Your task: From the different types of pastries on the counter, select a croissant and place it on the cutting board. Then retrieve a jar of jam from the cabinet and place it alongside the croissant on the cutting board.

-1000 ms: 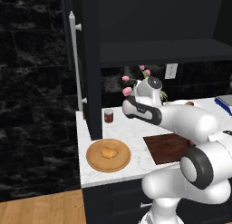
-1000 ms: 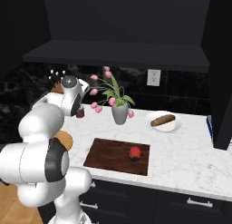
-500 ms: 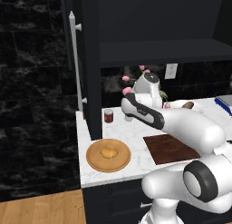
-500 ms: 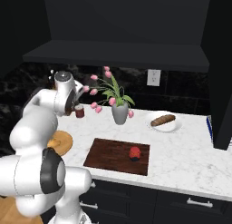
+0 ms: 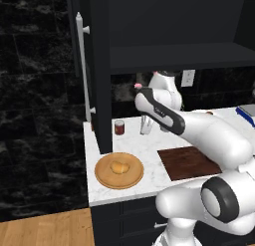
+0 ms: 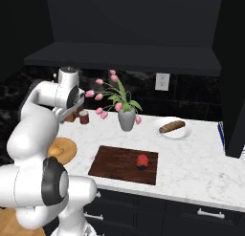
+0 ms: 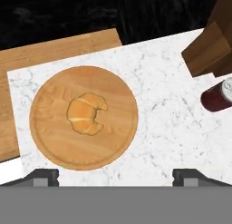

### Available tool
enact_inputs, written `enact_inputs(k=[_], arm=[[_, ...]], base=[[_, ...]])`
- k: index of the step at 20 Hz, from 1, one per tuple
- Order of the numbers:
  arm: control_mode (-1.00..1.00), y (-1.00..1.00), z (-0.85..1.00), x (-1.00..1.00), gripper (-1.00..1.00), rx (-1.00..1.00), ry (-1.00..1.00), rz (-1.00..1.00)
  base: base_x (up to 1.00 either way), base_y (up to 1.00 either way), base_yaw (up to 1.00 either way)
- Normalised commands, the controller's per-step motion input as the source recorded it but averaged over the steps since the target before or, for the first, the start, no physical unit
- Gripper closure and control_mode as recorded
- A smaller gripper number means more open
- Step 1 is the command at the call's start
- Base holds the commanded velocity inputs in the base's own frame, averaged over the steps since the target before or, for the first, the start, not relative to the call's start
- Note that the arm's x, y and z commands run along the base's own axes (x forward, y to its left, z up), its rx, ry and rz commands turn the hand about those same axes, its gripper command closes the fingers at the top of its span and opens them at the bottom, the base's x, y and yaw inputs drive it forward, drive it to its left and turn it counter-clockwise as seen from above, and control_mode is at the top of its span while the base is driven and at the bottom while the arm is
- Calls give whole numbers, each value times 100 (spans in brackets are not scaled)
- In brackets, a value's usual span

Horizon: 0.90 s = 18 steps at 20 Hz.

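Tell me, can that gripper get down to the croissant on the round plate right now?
Probably yes. The gripper hangs open above the croissant, which lies alone on the round wooden plate with nothing covering it.

Wood, marble and pastry in a kitchen

Plate (image 7: 54, 141): light wood w/ fine grain, matt. Croissant (image 7: 85, 113): golden, glossy crust. Counter (image 7: 167, 123): smooth white marble, grey veins. Board (image 6: 115, 163): dark wood. Handle (image 5: 82, 65): silver metal.

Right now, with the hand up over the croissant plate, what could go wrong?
The open gripper sits off-centre from the croissant, so a straight descent might pinch the round wooden plate instead. The red jar already stands on the cutting board; setting the croissant down could knock it. The maroon cylinder stands near the arm's path.
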Motion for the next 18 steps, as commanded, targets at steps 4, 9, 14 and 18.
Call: enact_inputs(k=[4, 9, 14, 18], arm=[[-100, 51, -1, -64, -100, 0, 6, 3], [-100, 45, -12, -52, -100, 0, 6, 3], [-100, 13, -24, -28, -100, 0, 11, 0], [-100, 2, -30, -11, -100, 0, 12, 0]], base=[[0, 0, 0], [0, 0, 0], [0, 0, 0], [0, 0, 0]])
